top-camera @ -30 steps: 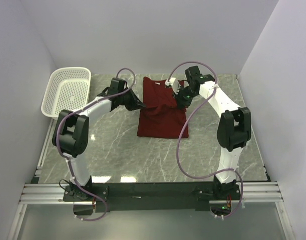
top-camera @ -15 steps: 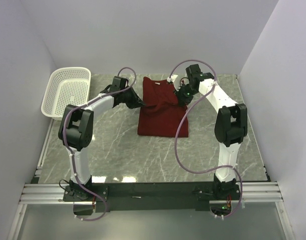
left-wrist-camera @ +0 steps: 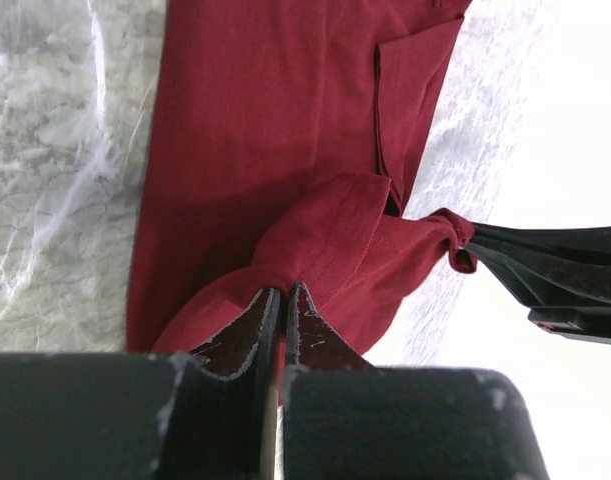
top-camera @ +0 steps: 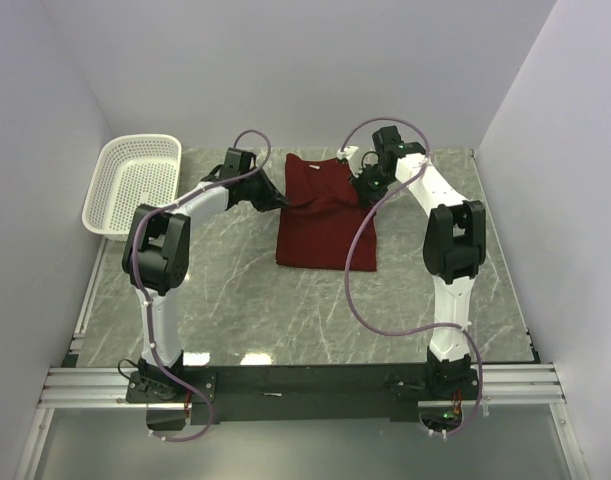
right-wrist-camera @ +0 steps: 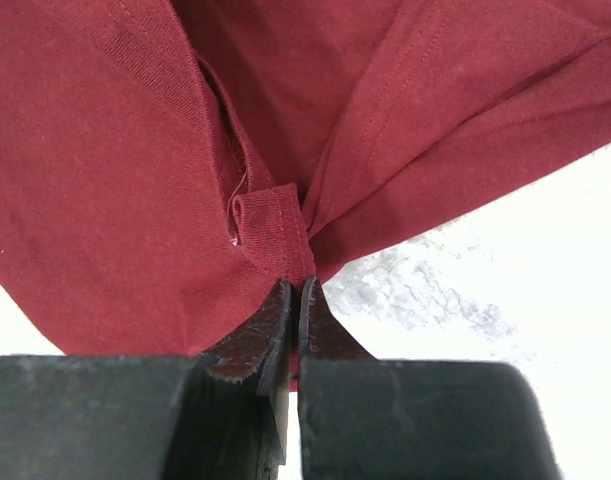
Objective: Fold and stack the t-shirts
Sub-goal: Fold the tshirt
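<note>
A dark red t-shirt (top-camera: 323, 225) lies on the marble table at the back middle, partly folded. My left gripper (top-camera: 283, 203) is shut on a pinch of its left edge; in the left wrist view (left-wrist-camera: 283, 290) the cloth (left-wrist-camera: 265, 150) bunches at the fingertips. My right gripper (top-camera: 365, 195) is shut on its right edge; in the right wrist view (right-wrist-camera: 295, 288) a hem fold (right-wrist-camera: 270, 225) sits right at the tips. The held strip of cloth is stretched between both grippers, above the middle of the shirt. A white neck label shows.
A white perforated basket (top-camera: 135, 180) stands at the back left corner. White walls close the table at back and sides. The arms' purple cables (top-camera: 355, 290) loop over the table. The marble surface (top-camera: 315, 310) lies in front of the shirt.
Both grippers have moved toward the back of the table with the shirt's edge held, drawing the fold farther back over the shirt. Both arms are stretched out more.
</note>
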`<move>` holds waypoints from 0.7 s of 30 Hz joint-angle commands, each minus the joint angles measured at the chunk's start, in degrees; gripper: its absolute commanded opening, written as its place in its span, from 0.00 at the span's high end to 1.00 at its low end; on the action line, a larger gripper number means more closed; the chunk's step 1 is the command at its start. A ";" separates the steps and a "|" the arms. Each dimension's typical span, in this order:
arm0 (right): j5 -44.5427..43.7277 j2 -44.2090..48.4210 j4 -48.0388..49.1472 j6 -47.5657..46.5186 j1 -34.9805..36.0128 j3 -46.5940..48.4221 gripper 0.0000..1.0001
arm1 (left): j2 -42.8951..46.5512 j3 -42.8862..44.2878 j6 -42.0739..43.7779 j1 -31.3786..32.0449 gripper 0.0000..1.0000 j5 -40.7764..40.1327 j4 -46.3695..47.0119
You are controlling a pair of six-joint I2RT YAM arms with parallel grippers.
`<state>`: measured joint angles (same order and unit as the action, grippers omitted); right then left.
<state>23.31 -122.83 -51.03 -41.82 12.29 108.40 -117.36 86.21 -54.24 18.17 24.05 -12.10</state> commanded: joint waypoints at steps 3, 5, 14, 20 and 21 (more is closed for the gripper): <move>-0.46 -0.66 0.31 0.34 -0.69 3.66 1.00 | -1.29 3.26 -0.34 -0.51 0.99 -0.59 0.50; -0.37 -0.92 0.14 0.43 -0.87 4.01 1.00 | -1.55 3.26 -0.34 -0.51 0.99 -0.59 0.58; -0.19 -2.86 -1.18 0.51 -0.78 6.83 1.00 | -1.73 3.08 -0.52 -0.68 0.99 -0.59 0.85; -0.11 -3.12 -1.27 0.16 -0.78 6.30 1.00 | -1.91 3.61 -0.43 -0.68 0.99 -0.24 0.59; -0.02 -2.95 -1.27 0.16 -0.78 6.12 1.00 | -1.73 3.52 -0.43 -0.77 0.99 -0.24 0.67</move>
<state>23.29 -126.28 -52.07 -41.58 12.05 113.08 -119.22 87.24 -54.72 17.69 23.97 -12.05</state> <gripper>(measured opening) 0.026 0.060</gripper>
